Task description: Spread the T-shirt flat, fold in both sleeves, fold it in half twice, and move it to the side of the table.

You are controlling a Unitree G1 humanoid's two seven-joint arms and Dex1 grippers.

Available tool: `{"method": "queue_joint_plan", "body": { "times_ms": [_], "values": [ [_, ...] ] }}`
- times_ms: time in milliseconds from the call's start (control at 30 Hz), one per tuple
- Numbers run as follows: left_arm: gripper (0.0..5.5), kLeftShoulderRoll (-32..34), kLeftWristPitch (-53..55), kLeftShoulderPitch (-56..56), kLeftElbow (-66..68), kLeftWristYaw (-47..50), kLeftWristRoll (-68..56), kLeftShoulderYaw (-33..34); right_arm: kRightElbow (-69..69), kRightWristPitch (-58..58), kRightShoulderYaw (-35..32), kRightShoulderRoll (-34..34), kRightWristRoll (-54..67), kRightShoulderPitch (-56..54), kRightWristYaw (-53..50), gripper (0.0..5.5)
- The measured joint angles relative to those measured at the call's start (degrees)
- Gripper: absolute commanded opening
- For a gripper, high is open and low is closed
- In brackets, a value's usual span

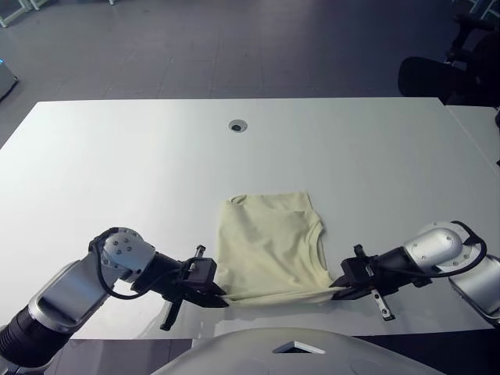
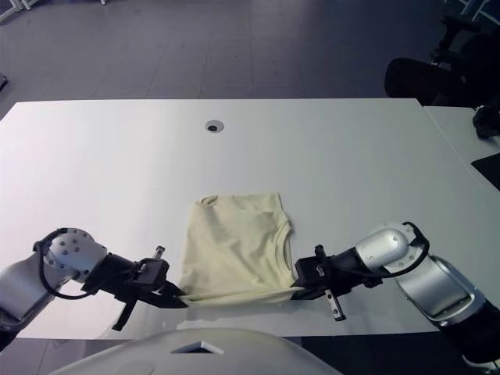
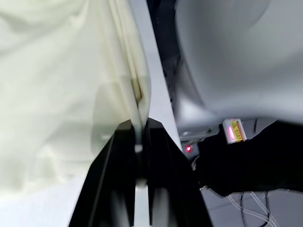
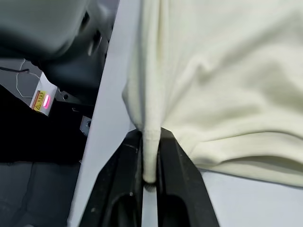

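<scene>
The left jaws are clamped on the T-shirt [image 3: 57,71], with a bunched strip of its hem pinched between them. The right jaws are likewise closed on cloth, and a pleat of fabric is gathered into the narrow gap.

The two near corners of the garment are held in this way, and the near hem is drawn into a taut line between them, raised slightly off the bench [image 1: 117,156]. The grip is judged to be placed at the corners so that the whole near edge can be carried over as one straight line for a fold in half, without sagging in the middle.

The rest of the T-shirt lies flat as a narrow pale-yellow panel close to the bench's near edge, about midway along it. Its collar [image 1: 316,234] is turned toward the bench's right edge, and the sleeves appear to be tucked in already.

The left arm [image 1: 78,285] is brought in low from the near left corner, with the forearm almost level with the surface and the wrist pointed inward along the near edge. The right arm [image 1: 437,250] is mirrored from the near right corner, bent sharply at the elbow.
</scene>
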Motion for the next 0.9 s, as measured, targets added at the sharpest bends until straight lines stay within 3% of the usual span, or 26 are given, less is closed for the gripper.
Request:
{"method": "queue_joint_plan", "body": {
  "times_ms": [200,367,567,900],
  "values": [
    [0.1,-0.1,6.1,-8.3,2.7,-1.4,-10.1,4.4,2.3,11.9,-4.3,-0.1,13.8,-6.7,3.7,0.16],
    [0.1,-0.2,7.2,-14.8,8.7,-3.6,-12.3,4.5,9.7,17.3,-3.9,2.3,18.0,-14.4,5.2,0.16],
    [0.1,-1.8,6.8,-23.4,18.7,-6.1,-11.4,2.0,22.3,20.2,0.3,7.1,16.8,-25.3,7.1,0.16],
    [0.1,-10.7,0.5,-35.2,38.2,-6.2,-2.9,-2.7,38.3,16.2,6.3,13.0,9.0,-32.9,9.9,0.16]
  ]
}}
